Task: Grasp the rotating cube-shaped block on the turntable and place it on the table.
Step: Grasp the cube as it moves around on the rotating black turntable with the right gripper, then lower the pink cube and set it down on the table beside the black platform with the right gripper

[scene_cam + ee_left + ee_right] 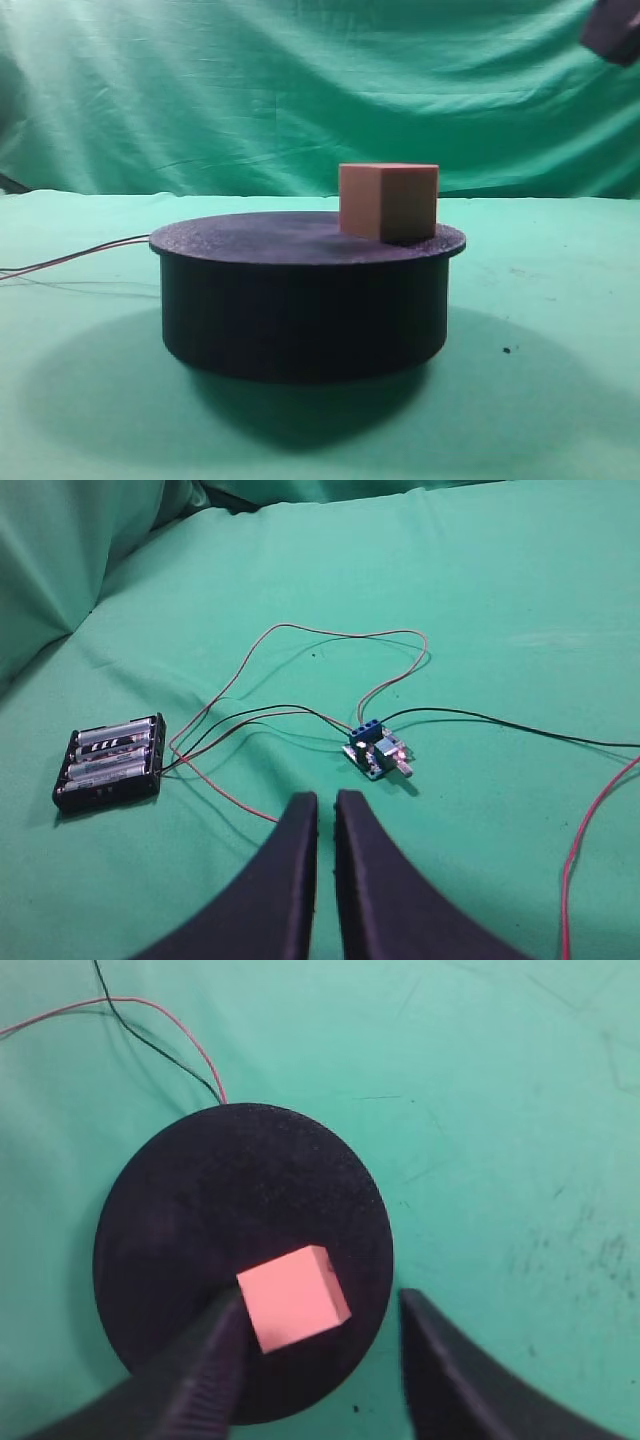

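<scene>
The salmon-pink cube-shaped block (388,203) stands on the right part of the black round turntable (300,300), which rests on the green table (560,400). From above, the block (293,1298) lies near the turntable's (200,1210) lower right rim. My right gripper (322,1300) hangs open well above it, its left finger over the block's left edge and its right finger (440,1360) past the rim over the cloth. A dark part of my right arm (612,30) shows at the top right corner. My left gripper (326,800) is shut and holds nothing, over bare cloth.
Red and black wires (70,262) run from the turntable's left side. In the left wrist view a black battery holder (110,762), a small blue circuit board (375,752) and looping wires (340,635) lie on the cloth. A wrinkled green backdrop (250,90) hangs behind.
</scene>
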Robot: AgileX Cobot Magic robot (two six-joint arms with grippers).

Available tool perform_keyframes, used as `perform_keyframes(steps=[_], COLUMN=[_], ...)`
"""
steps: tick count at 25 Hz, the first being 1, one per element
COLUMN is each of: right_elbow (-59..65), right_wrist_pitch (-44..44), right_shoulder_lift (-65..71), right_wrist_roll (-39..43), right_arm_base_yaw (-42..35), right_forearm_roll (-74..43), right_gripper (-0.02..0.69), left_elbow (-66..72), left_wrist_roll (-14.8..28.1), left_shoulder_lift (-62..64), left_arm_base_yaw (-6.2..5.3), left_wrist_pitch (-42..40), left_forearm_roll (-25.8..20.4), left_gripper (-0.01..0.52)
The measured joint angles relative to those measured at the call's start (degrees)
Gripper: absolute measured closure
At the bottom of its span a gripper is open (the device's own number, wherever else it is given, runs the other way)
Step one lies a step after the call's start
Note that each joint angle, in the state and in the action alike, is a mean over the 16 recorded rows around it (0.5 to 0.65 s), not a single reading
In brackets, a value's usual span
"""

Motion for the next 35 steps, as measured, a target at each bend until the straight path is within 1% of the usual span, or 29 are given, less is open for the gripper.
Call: perform_keyframes(steps=[3, 5, 7, 9, 11, 16, 20, 23, 25, 28, 35], right_elbow=[-3.7, -5.7, -7.2, -8.4, -9.5, -12.0, -14.0, -15.2, -15.1, -13.2, -2.7], right_wrist_pitch=[1.8, 2.6, 3.1, 3.3, 3.2, 2.7, 3.0, 4.3, 5.2, 5.9, 3.5], right_shoulder_lift=[4.4, 7.1, 9.7, 12.2, 14.5, 18.3, 18.3, 16.6, 14.8, 11.7, 6.8], right_wrist_roll=[0.2, 0.2, -0.1, -0.5, -1.0, -2.1, -2.4, -1.7, -0.9, 0.3, 2.5], right_arm_base_yaw=[0.7, 0.8, 0.8, 0.8, 0.8, 0.8, 0.5, -0.5, -1.6, -3.3, -6.6], right_forearm_roll=[0.7, 1.1, 1.5, 1.9, 2.1, 1.7, 0.4, -1.2, -2.3, -4.0, -6.6], right_gripper=[0.239, 0.174, 0.132, 0.12, 0.146, 0.268, 0.361, 0.408, 0.427, 0.429, 0.429], left_elbow=[0.0, 0.0, 0.0, 0.0, 0.0, 0.0, 0.0, 0.0, 0.0, 0.0, 0.0], left_wrist_roll=[0.0, 0.0, 0.0, 0.0, 0.0, 0.0, 0.0, 0.0, 0.0, 0.0, 0.0], left_shoulder_lift=[0.0, 0.0, 0.0, 0.0, 0.0, 0.0, 0.0, 0.0, 0.0, 0.0, 0.0], left_arm_base_yaw=[0.0, 0.0, 0.0, 0.0, 0.0, 0.0, 0.0, 0.0, 0.0, 0.0, 0.0], left_wrist_pitch=[0.0, 0.0, 0.0, 0.0, 0.0, 0.0, 0.0, 0.0, 0.0, 0.0, 0.0], left_forearm_roll=[0.0, 0.0, 0.0, 0.0, 0.0, 0.0, 0.0, 0.0, 0.0, 0.0, 0.0], left_gripper=[0.514, 0.514, 0.514, 0.514, 0.514, 0.514, 0.514, 0.514, 0.514, 0.514, 0.514])
